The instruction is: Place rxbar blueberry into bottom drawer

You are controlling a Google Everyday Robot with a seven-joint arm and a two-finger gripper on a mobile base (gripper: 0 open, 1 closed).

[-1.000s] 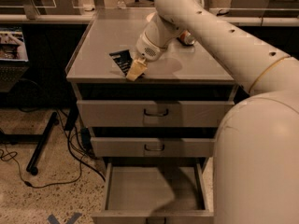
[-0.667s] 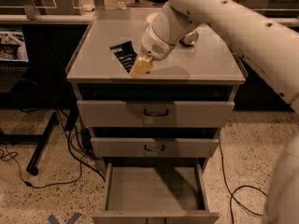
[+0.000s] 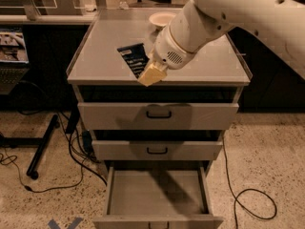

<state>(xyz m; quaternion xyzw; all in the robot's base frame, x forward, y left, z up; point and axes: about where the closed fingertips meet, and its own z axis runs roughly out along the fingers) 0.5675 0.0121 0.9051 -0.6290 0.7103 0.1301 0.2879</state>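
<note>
Just above the front edge of the cabinet top [image 3: 209, 63], the gripper [image 3: 151, 74] sits at the near end of the rxbar blueberry [image 3: 133, 57], which it holds above that top. Below, the bottom drawer [image 3: 157, 197] stands pulled out.

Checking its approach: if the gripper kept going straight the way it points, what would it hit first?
Probably the cabinet top near its front edge; the gripper hangs just above, depth unclear.
</note>
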